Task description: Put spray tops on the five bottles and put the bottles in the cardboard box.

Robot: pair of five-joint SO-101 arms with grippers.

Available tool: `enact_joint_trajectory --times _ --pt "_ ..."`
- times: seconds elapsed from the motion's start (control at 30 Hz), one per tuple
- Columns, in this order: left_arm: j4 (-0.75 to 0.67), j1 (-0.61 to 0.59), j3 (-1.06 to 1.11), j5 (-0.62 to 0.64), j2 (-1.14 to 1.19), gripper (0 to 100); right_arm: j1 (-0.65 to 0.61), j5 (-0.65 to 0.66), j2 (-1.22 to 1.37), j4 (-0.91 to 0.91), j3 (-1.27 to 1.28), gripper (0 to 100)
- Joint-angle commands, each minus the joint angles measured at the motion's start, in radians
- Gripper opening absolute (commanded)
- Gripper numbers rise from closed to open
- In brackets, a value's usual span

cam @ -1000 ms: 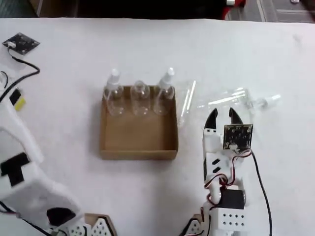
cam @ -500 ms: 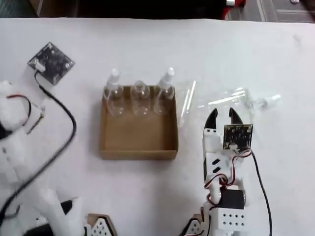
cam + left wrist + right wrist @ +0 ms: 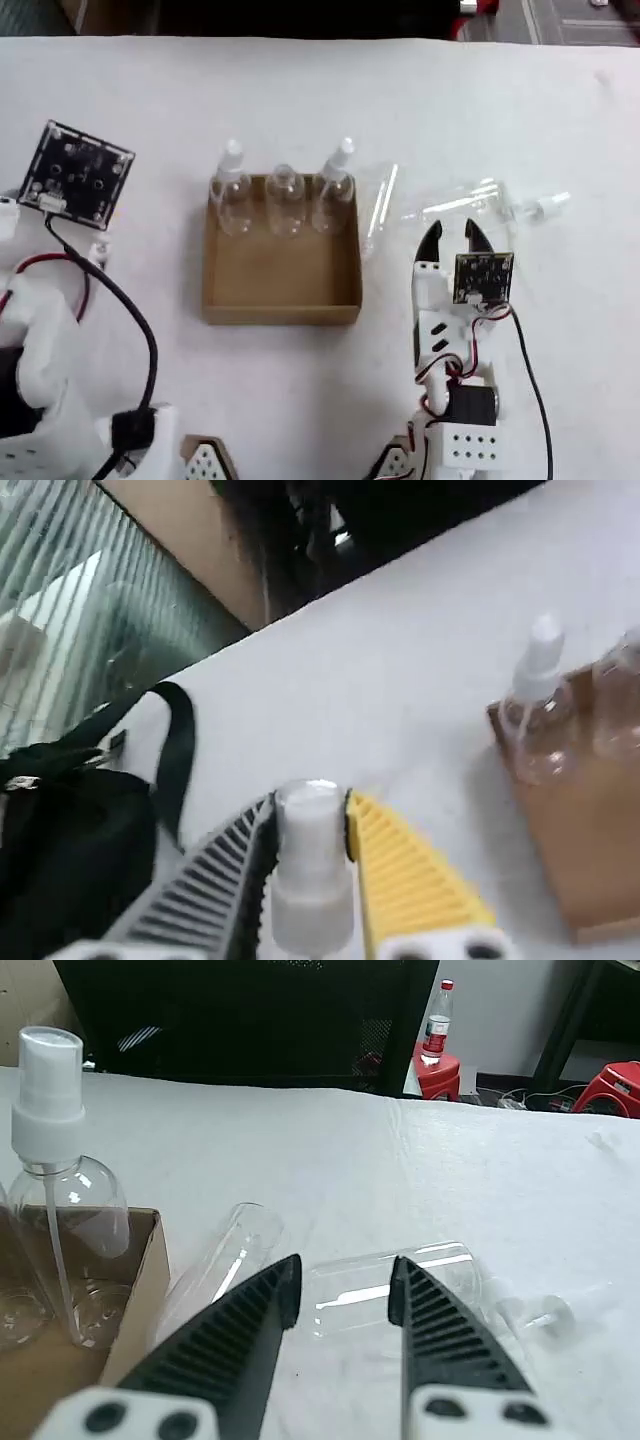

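The cardboard box (image 3: 282, 290) holds three upright clear bottles along its far wall. The outer two (image 3: 232, 192) (image 3: 338, 185) wear white spray tops; the middle bottle (image 3: 285, 200) has an uncapped neck. Right of the box, two clear bottles (image 3: 378, 208) (image 3: 460, 203) lie on their sides, with a loose spray top (image 3: 540, 208) beside the farther one. My right gripper (image 3: 452, 236) (image 3: 343, 1285) rests open just short of a lying bottle (image 3: 400, 1290). My left gripper (image 3: 308, 805) is shut on a white spray top (image 3: 310, 870), left of the box (image 3: 590, 820).
White cloth covers the table (image 3: 480, 100). The left arm (image 3: 40, 340) and its black cable take up the near left corner. A black bag (image 3: 60, 840) lies off the table's left side. Open cloth lies behind the box and at the far right.
The left arm has swung, and its wrist camera board has shifted from the far left edge toward the box. The right arm and the bottles have stayed put.
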Motion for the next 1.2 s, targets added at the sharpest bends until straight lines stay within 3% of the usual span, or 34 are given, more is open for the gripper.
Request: enact_joint_trajectory --times 0.0,0.17,0.33,0.5,0.57,0.7,0.77,1.0,1.07,1.17 --pt "-0.069 0.234 0.005 0.232 -0.015 2 -0.004 0.015 0.007 -0.018 0.011 12.7" --pt "-0.124 0.426 0.005 0.315 -0.015 2 -0.004 0.015 0.007 -0.018 0.011 12.7" --pt "-0.206 0.46 0.04 0.31 -0.008 2 -0.005 0.015 0.007 -0.018 0.011 12.7" --pt "-0.381 0.453 0.18 0.321 -0.015 2 -0.005 0.015 0.007 -0.019 0.011 12.7" --pt "-0.512 0.461 0.219 0.382 -0.015 2 -0.005 0.015 0.007 -0.021 0.011 12.7" --pt "-0.836 0.461 0.347 0.644 -0.012 2 -0.005 0.015 0.013 -0.031 0.011 12.7" --pt "-1.007 0.475 0.445 0.689 -0.007 2 -0.005 0.015 0.013 -0.031 0.011 12.7" --pt "-1.669 0.616 0.758 0.64 -0.004 2 -0.005 0.015 0.015 -0.031 0.011 12.7" --pt "-1.761 0.627 0.783 0.578 0.018 2 -0.004 0.015 0.015 -0.031 0.011 12.7" --pt "-1.771 0.61 0.763 0.58 0.094 2 -0.004 0.015 0.015 -0.031 0.011 12.7"
